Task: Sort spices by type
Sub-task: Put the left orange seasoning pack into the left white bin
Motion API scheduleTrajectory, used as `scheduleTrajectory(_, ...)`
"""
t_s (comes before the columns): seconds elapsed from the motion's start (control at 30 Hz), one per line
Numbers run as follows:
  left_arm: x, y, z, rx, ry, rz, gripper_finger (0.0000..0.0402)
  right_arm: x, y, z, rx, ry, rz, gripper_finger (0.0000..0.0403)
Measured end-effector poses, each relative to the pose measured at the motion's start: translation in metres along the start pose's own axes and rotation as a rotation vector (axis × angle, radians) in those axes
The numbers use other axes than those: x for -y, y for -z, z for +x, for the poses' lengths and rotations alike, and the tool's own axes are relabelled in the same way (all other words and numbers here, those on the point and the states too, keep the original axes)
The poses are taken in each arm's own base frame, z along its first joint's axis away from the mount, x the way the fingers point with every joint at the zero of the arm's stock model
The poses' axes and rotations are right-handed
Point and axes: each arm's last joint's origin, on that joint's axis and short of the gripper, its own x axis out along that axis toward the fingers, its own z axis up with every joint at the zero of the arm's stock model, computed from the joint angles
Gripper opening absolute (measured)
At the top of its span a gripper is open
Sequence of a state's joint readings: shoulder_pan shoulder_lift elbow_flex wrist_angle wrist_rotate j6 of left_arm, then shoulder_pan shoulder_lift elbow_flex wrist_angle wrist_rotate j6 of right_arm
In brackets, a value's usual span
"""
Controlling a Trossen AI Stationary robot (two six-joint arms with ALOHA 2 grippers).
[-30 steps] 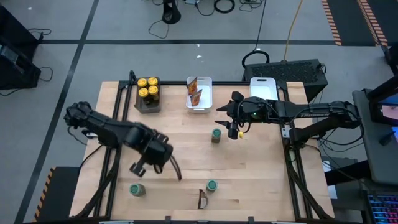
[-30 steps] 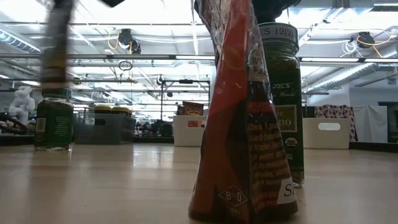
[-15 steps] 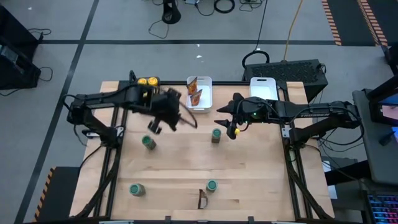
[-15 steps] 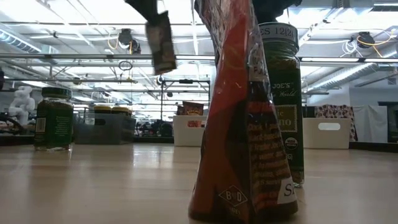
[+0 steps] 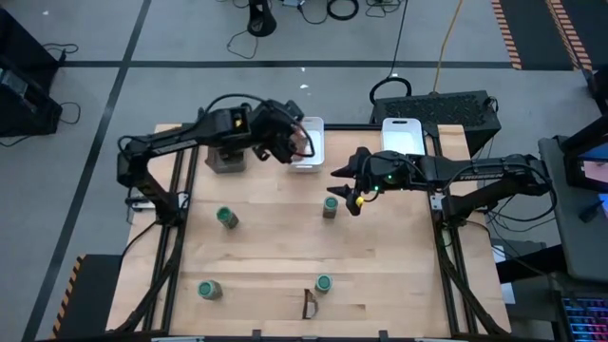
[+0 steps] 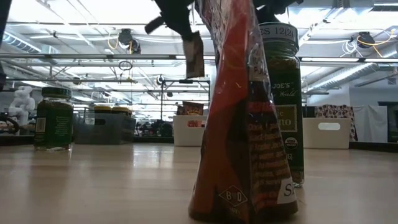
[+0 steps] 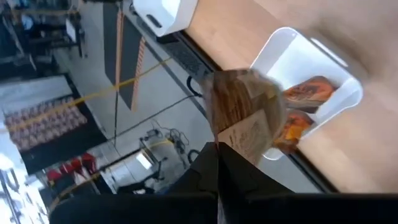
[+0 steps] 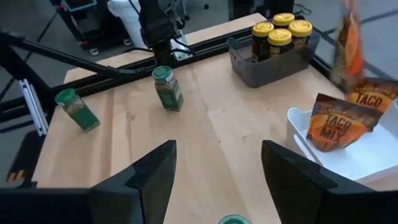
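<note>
The left hand [image 5: 290, 144] hangs above the near-left corner of the middle white tray [image 5: 313, 161], its fingers pinched on a flat brown-orange packet [image 7: 245, 121] that dangles below them. In the left wrist view the packet hangs directly over that tray, where two taco-mix packets [image 7: 298, 112] already lie. The step in hand looks like delivery of a packet to its own group. The next move calls for lowering the packet inside the tray walls and then spreading the fingers, taking care not to knock the packets already there.

The right hand [image 5: 356, 195] waits with its fingers spread and nothing between them, hovering just beside a green-lidded jar [image 5: 330, 205] near the middle of the desk [image 5: 399, 275].

Counts, from the overhead view:
- Packets: four. One is held, two are in the middle tray, and one stands at the front edge of the desk [image 5: 309, 306].
- Green-lidded jars: four, all loose on the desk. One is beside the right hand, one is on the left [image 5: 226, 218], one is at the front left [image 5: 209, 289], and one is at the front centre [image 5: 324, 283].
- Yellow-lidded jars [image 8: 277, 31]: the right wrist view shows four in the dark tray [image 8: 249, 68]. The left arm hides that tray from above.
- The far-right white tray [image 5: 403, 133] appears to hold nothing.
</note>
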State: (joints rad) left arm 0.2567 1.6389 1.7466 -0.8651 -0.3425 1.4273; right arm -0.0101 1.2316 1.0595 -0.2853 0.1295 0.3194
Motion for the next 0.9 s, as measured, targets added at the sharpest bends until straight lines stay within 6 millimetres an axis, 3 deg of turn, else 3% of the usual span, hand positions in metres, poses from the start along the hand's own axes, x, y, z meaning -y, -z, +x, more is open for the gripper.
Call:
scheduleTrajectory(0.47, -0.001, 0.010, 0.086, -0.041, 0.033, 0.096, 0.0000, 0.001, 0.006, 0.000, -0.058, 0.021, 0.122, 0.0219)
scheduleTrajectory(0.67, -0.011, 0.014, 0.095, -0.007, -0.072, 0.111, 0.0000, 0.002, 0.009, -0.001, -0.087, 0.031, 0.133, 0.0219)
scheduleTrajectory(0.9, -0.014, 0.040, 0.104, 0.008, -0.088, 0.040, 0.0000, 0.002, 0.011, -0.001, -0.103, 0.038, 0.135, 0.0219)
